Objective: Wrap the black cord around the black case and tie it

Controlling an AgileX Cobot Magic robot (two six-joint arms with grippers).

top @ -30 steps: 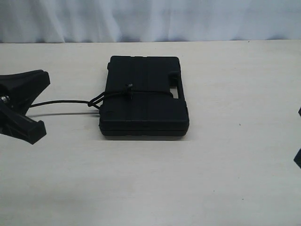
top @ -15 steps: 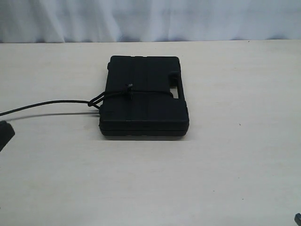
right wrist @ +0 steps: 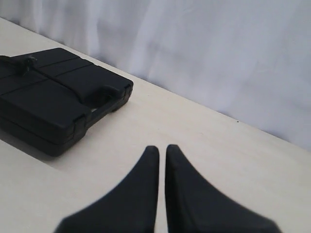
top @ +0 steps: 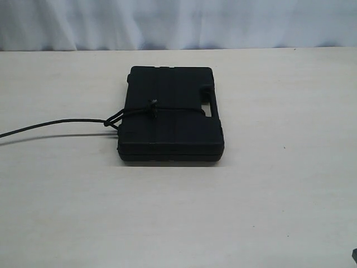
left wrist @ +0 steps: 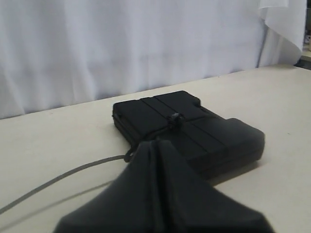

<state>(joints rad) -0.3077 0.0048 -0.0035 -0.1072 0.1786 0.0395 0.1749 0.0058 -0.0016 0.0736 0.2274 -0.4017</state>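
The black case [top: 170, 120] lies flat in the middle of the table, with its handle slot on the right. The black cord [top: 56, 123] crosses its top to a small knot [top: 152, 106], loops at the case's left edge and trails off to the left. My left gripper [left wrist: 154, 144] is shut and empty, hovering well back from the case [left wrist: 194, 131]. The cord [left wrist: 63, 177] runs past its tip, not between the jaws. My right gripper [right wrist: 162, 147] is shut and empty, off the handle side of the case [right wrist: 53, 104]. Neither gripper shows clearly in the exterior view.
A white curtain [top: 178, 25] hangs along the far edge of the pale table [top: 251, 195]. The cord's tail casts a shadow on the tabletop to the left of the case.
The left gripper has drawn back out of the exterior view past the left edge. The right arm's dark part has sunk to the bottom right corner. Case and cord have stayed put.
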